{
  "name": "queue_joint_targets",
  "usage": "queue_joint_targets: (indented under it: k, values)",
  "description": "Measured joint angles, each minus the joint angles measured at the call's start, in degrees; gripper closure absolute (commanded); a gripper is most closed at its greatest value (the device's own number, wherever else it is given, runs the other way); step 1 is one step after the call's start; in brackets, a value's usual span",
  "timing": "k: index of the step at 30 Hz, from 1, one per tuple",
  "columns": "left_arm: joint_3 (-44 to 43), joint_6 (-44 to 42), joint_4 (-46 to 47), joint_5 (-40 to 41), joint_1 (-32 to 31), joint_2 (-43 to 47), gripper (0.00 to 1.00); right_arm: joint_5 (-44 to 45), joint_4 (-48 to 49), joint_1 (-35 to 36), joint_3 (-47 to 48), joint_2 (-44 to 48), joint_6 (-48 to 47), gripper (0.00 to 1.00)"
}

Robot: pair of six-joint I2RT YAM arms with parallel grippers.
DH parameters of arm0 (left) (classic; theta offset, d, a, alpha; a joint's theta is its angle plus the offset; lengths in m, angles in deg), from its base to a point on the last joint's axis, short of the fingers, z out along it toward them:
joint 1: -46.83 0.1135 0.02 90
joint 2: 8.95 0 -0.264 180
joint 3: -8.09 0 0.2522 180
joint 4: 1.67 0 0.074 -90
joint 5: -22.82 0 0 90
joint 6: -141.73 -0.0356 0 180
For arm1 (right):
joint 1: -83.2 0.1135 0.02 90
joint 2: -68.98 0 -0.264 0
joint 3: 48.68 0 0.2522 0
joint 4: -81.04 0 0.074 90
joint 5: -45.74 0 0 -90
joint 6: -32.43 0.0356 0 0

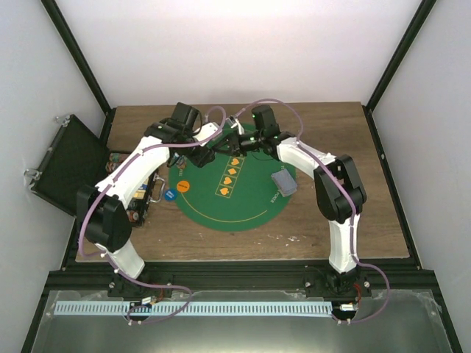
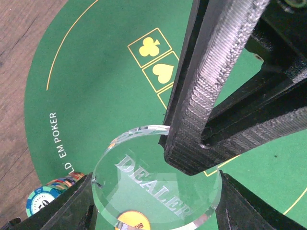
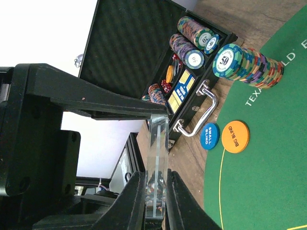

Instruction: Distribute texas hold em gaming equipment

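Two sets of jaws on one disc, that's your picture right now. Far left, the black case (image 1: 70, 165) lies open at the table's edge. Next along, the blue SMALL BLIND disc (image 3: 209, 136) sits right at the edge of the green felt mat (image 1: 221, 209). The orange BIG BLIND disc (image 3: 235, 136) lies beside it at the felt's edge, and a stack of chips (image 3: 249, 64) stands upright nearby.

Mid-table, your left gripper (image 2: 157, 191) is spread wide around the clear DEALER disc (image 2: 139, 167), a finger against each side of its rim, holding it up over the felt. Your right gripper (image 3: 156, 191) is pinched across the same disc's flat faces, biting only near its edge. Far right, the deck of cards (image 1: 283, 182) rests on the felt, well apart from all this.

Here's the danger: pull with the right while the left is clamped and that slick disc could twist or squirt free. With so shallow a bite it might pivot once the left lets go. If it drops on edge it may roll off the felt or into the chips. The fingers are crowded too, so a careless retreat could knock them together
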Motion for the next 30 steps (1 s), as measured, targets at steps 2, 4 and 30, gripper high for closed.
queue_joint_targets:
  k: [2,4,30]
  values:
    - [-0.07,0.09,0.04,0.17,0.00,0.00,0.70,0.11,-0.87,0.00,0.66,-0.15,-0.39,0.99]
    - [-0.50,0.09,-0.02,0.26,0.00,-0.07,0.30,0.15,-1.53,-0.07,1.20,-0.15,-0.79,0.99]
    - [3.91,-1.66,-7.02,-4.90,10.01,4.02,0.00,5.31,-13.25,-21.64,35.43,-36.04,-3.76,0.99]
